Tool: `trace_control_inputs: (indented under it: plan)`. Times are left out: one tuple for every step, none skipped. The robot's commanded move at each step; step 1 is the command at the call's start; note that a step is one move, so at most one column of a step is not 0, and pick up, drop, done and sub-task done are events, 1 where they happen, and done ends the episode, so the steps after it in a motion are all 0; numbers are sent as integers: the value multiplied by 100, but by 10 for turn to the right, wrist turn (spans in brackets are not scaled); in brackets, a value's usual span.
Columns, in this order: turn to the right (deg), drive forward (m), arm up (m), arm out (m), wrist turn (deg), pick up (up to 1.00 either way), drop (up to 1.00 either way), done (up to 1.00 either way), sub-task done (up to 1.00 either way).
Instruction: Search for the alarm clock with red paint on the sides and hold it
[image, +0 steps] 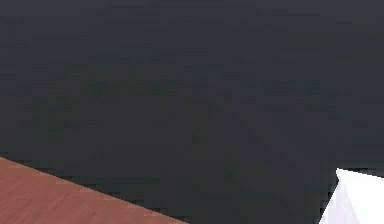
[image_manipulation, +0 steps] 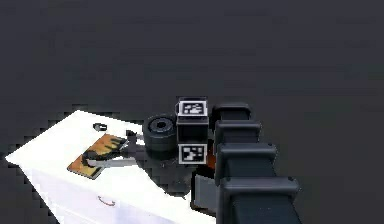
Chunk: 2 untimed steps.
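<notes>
- The arm (image_manipulation: 245, 165) is reaching out over a white tabletop (image_manipulation: 55, 145), and the end effector (image_manipulation: 122, 150) at its far end is pointing at a small orange-brown thing (image_manipulation: 88, 160)
- That thing is lying on the tabletop right by the end effector; it is too small to say for sure that it is the clock
- I cannot tell if the end effector is holding anything, as the thing is resting on the tabletop right at it
- If it is the clock, I am guessing it is light and hard, with smooth painted sides that could be slipping out of a weak hold
- Its face is likely breaking easily, so I am thinking the best hold is across the two red sides, low on the body, never on the face
- In the forward view a white corner (image: 360, 200) is poking in beside a red-brown floor (image: 60, 200) and a dark wall (image: 190, 80)
</notes>
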Motion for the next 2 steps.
trace_control_inputs:
  plan:
    - [0,0,0,0,450,0,0,0,0]
    - [0,0,-24,0,0,0,0,0,0]
